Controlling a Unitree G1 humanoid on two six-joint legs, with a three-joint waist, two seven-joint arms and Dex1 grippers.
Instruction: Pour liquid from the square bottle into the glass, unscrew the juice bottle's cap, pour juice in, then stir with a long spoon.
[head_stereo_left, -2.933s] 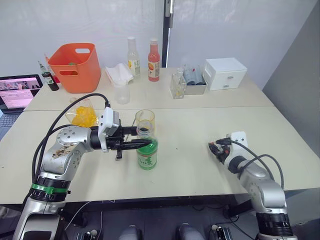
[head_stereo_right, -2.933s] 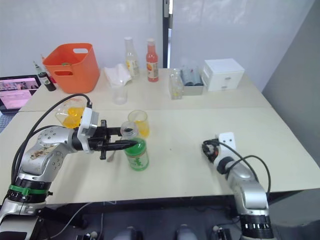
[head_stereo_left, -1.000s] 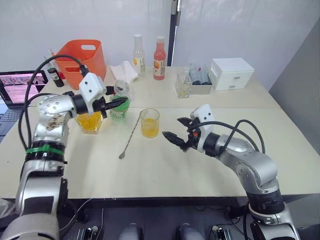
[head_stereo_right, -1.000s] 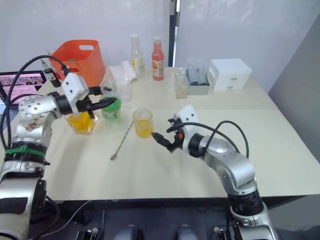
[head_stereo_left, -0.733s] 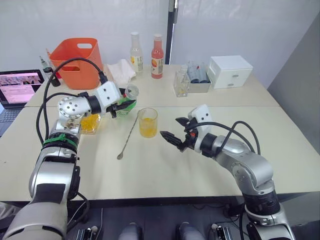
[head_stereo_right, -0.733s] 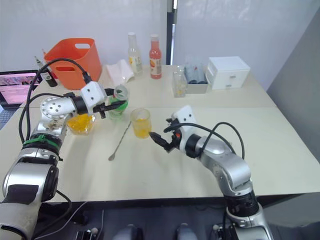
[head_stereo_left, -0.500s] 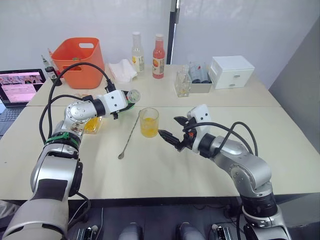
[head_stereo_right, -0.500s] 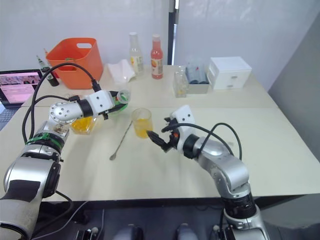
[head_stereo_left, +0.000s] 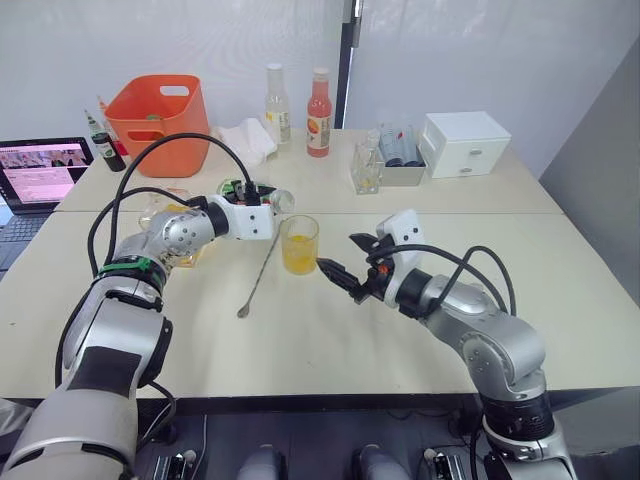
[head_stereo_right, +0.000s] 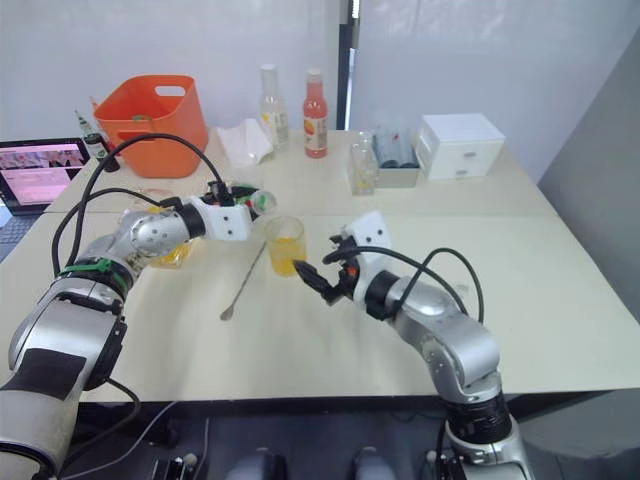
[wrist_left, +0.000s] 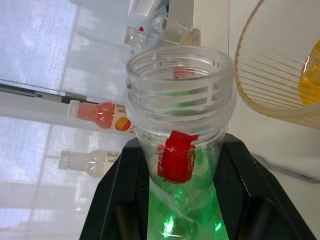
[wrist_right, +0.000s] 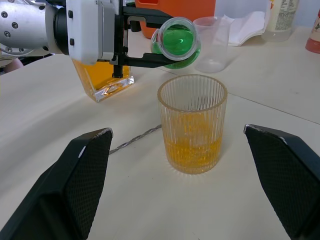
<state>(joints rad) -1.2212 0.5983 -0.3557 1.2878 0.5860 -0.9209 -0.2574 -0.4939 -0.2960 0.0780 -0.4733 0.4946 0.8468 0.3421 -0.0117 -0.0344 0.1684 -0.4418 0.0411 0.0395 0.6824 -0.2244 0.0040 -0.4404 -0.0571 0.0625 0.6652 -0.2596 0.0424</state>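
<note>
Tipped further since before, the juice bottle (wrist_right: 176, 42) in the left gripper's (head_stereo_left: 252, 212) grasp should pour slowly over the glass (head_stereo_left: 299, 244); right gripper (head_stereo_left: 340, 277) wide.

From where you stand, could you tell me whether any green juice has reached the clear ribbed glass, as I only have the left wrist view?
Observer: None so far. The clear ribbed glass holds only a shallow layer of orange-yellow liquid.
Operator: Thank you. Is the bottle's mouth over the rim?
Observer: The tilted clear juice bottle of green liquid seems to stop just short of the rim, on the glass's left, though I cannot be sure.
Operator: And where is the right arm, please?
Observer: The right gripper hovers open just to the right of the glass.
</note>
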